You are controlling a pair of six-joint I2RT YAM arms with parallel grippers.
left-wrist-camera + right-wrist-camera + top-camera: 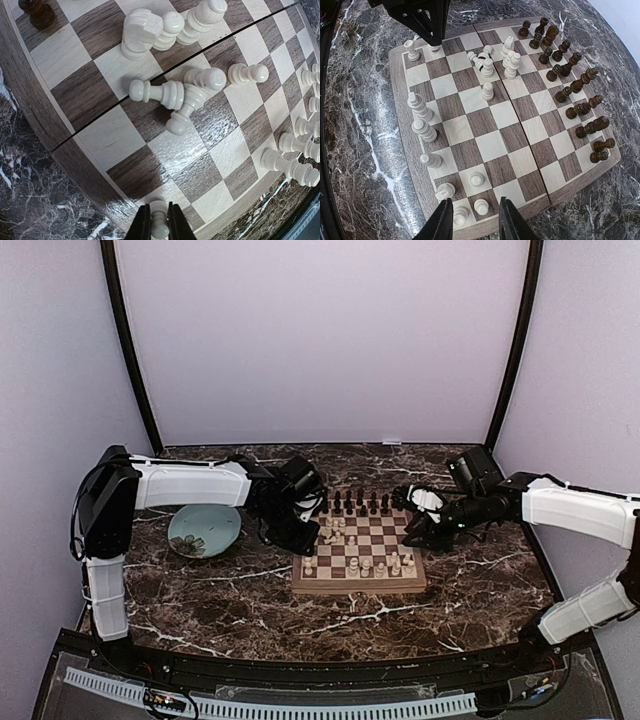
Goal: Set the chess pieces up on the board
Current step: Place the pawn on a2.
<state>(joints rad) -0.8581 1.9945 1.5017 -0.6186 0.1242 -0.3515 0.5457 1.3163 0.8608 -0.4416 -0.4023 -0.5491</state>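
The board (pixel 358 586) lies mid-table. Dark chess pieces (pixel 355 505) stand along its far rows, and they also show in the right wrist view (pixel 577 107). White pieces (pixel 365 565) stand along the near rows. Several white pieces (pixel 175 95) lie toppled in a heap on the board's left part. My left gripper (pixel 305 533) is shut on a white pawn (pixel 160 225), upright at a light square by the board's left edge. My right gripper (pixel 476 222) is open well above the board's right edge, with nothing between its fingers.
A round pale-teal plate (pixel 204 531) sits left of the board, under the left arm. The table is dark marble. The enclosure's walls stand close on both sides and at the back. The left gripper (pixel 431 25) shows at the top of the right wrist view.
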